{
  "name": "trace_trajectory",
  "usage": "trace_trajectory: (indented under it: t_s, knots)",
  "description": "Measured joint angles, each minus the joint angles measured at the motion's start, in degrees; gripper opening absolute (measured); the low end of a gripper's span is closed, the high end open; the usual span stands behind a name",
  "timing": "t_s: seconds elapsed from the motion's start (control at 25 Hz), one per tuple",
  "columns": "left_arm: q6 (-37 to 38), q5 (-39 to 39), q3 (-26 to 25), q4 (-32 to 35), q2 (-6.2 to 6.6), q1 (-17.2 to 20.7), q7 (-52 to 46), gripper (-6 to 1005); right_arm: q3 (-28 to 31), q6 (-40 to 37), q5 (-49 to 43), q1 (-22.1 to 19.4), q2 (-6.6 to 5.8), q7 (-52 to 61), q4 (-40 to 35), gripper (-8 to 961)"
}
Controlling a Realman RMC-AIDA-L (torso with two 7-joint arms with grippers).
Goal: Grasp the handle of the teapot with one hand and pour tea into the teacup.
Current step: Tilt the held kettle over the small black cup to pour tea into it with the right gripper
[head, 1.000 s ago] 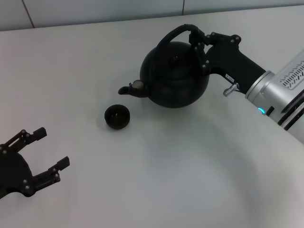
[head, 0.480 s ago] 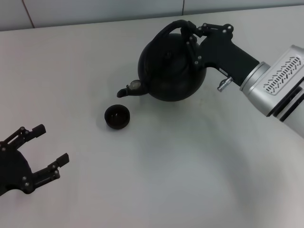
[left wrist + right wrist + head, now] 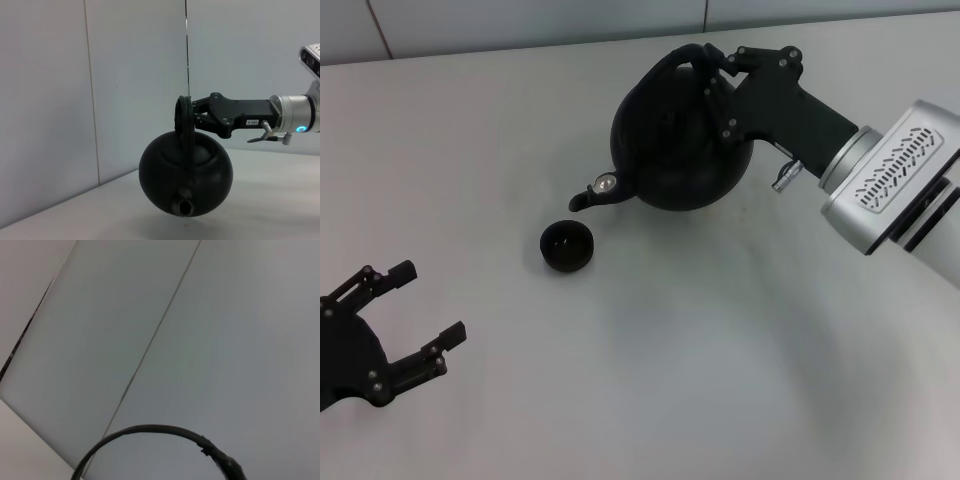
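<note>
And the big round matte black teapot (image 3: 680, 150) has swung round some more in the last second, its short spout (image 3: 590, 193) dipping lower and edging toward the cup! The right hand (image 3: 725, 75) is clamped on the thick black arched hoop handle (image 3: 670, 68), up at about one o'clock on the pale bench (image 3: 650, 370), and the pot hangs from it, clear of the surface in the left wrist view, body tilted with the spout nosing downward. Just below the spout, toward seven o'clock of the pot, sits the tiny round dark handleless teacup (image 3: 566, 246), apart from the spout, not touching. No stream of tea visible yet, so I'd call this the tipping stage, with the pour about to begin. The spout tip looks a shade off the cup's centre, so a little more travel that way seems needed before tilting further. Down at eight o'clock, the left hand (image 3: 405, 320) idles, fingers spread wide, holding nothing.
</note>
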Motion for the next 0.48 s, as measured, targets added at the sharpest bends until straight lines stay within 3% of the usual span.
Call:
trace_trajectory:
  t_s: [0.48]
  knots:
    - [-0.2,0.0,0.3,-0.1,-0.07,-0.1,0.0,859,0.0,0.0,-0.1,0.4,0.04,-3.5,0.2,78]
